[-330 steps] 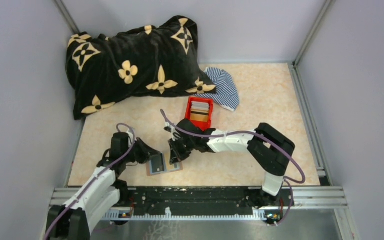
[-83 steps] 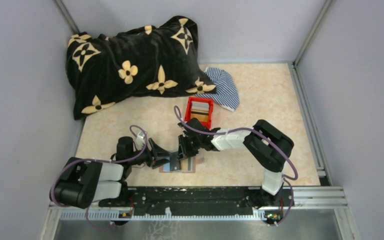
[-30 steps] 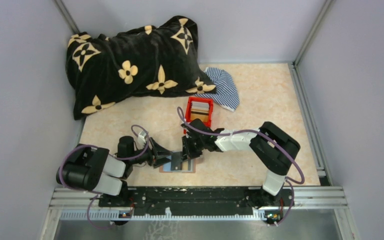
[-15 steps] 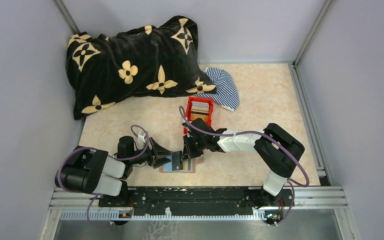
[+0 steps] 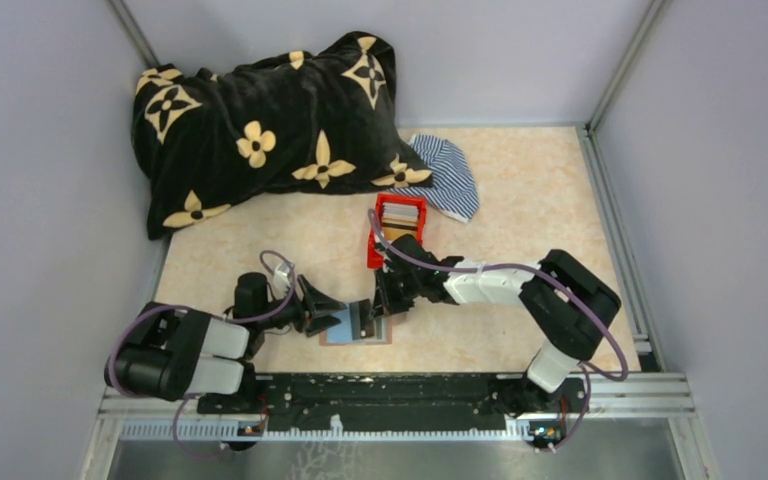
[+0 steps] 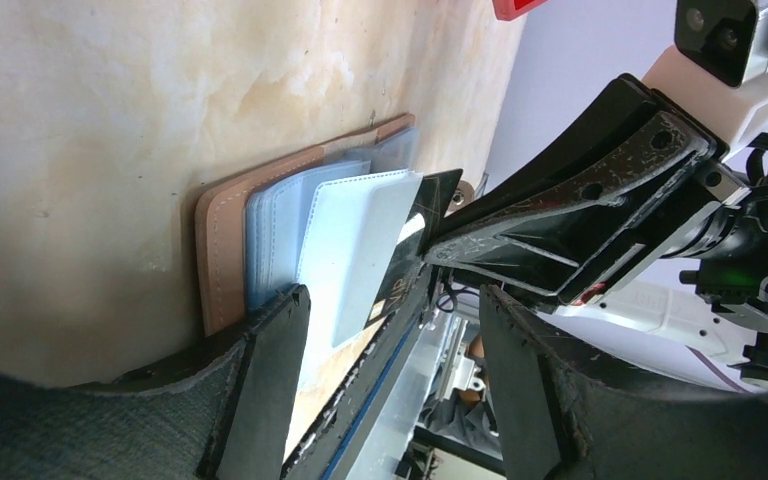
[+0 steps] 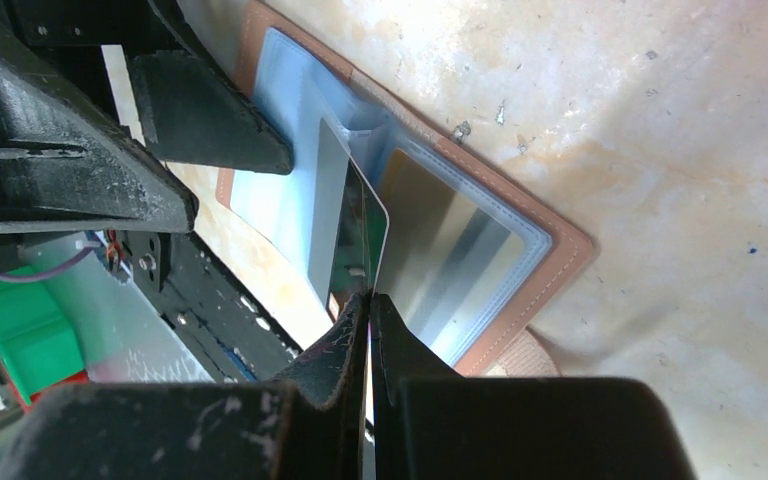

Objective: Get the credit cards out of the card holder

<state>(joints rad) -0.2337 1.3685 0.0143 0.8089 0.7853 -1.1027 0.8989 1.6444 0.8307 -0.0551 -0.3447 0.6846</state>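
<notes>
Still clenched, the right gripper (image 7: 368,300) pinches the free edge of a thin, stiff, likely slippery credit card (image 7: 352,235) partly out of the card holder (image 7: 545,250) lying open, lower centre of the overhead frame; left gripper (image 6: 385,300) released, spread wide.

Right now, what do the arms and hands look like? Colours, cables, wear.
The left arm and right arm match: black joints, white link shells, a purple cable looped along each. The left hand and right hand are black, two tapered fingers each, scuffed.
</notes>
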